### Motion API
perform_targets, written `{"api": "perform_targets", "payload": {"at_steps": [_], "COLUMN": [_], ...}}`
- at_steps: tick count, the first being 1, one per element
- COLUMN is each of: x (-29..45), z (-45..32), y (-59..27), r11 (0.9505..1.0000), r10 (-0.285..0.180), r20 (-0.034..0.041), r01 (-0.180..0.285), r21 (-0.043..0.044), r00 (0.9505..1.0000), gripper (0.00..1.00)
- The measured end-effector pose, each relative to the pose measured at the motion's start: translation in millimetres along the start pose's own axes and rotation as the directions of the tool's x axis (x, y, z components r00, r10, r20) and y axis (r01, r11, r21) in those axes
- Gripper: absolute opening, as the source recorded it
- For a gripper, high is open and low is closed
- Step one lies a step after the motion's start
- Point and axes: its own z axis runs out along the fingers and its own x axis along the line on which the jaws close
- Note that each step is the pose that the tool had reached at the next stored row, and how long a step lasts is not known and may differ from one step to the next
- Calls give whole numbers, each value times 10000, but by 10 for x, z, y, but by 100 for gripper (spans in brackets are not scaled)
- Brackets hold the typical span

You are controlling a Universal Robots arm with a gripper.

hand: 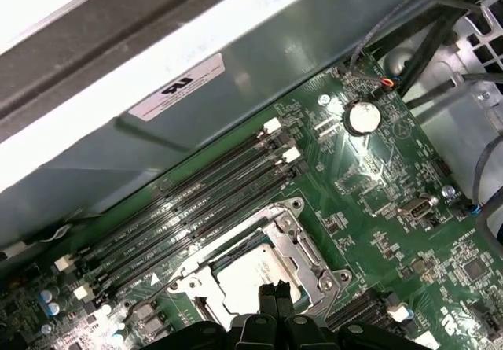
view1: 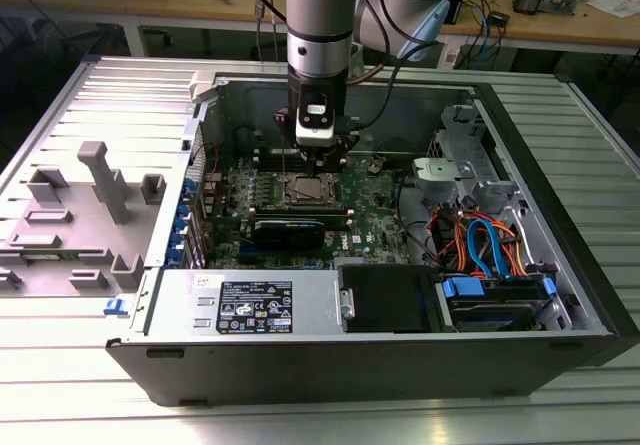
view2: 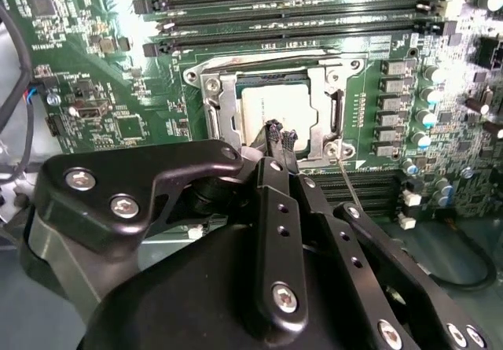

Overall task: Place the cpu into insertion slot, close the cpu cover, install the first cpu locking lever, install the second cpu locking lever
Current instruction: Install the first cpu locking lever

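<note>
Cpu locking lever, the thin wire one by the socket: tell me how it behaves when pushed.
Likely springy: the lever is a thin bare wire rod. Probably slippery under the gripper, being smooth narrow metal.

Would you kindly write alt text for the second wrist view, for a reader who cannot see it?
The black end effector, fingertips together, is poised at the edge of the insertion slot, where the cpu sits under the lowered cpu cover. Green circuit board and long black slots surround it.
</note>
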Motion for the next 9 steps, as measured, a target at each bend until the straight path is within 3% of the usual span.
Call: {"api": "perform_targets", "payload": {"at_steps": [9], "x": [0], "z": [0], "y": [0], "r11": [10000], "r10": [-4], "r20": [0], "r01": [4], "r21": [0], "r00": [10000], "gripper": [11]}}
